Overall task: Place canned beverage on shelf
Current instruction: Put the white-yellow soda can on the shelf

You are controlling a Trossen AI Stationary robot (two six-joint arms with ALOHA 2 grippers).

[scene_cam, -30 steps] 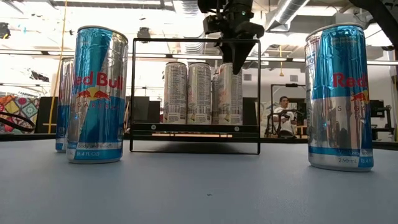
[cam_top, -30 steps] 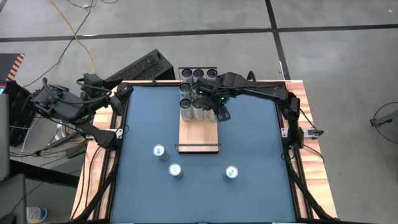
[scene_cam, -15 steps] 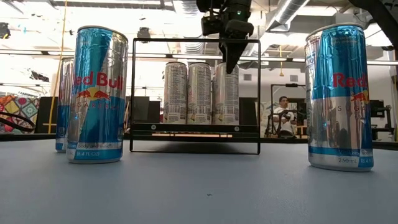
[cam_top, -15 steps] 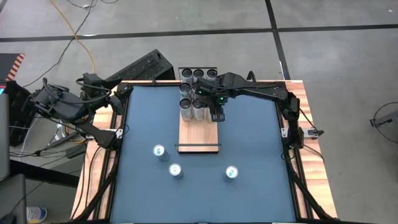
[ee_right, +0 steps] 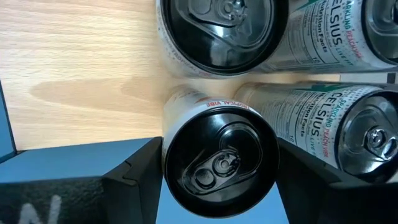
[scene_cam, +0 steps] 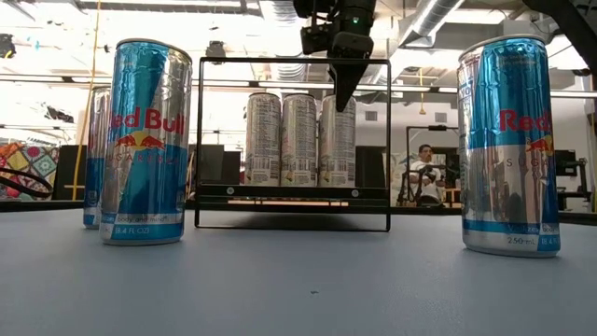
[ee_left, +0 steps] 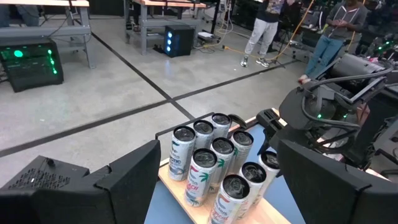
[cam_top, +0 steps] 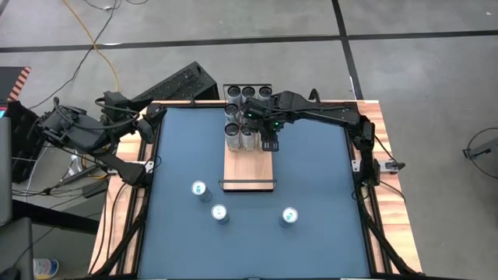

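Right hand positioned above white can on shelf, upper centre of frame; fingers closed on either side, gripping it. Left hand parked open, upper left. Nine cans grouped on shelf; three blue cans left on tabletop.

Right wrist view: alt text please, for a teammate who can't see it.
The right gripper looks straight down with its jaws closed on either side of a black-topped can standing on the shelf, gripping it. Other cans crowd beside it.
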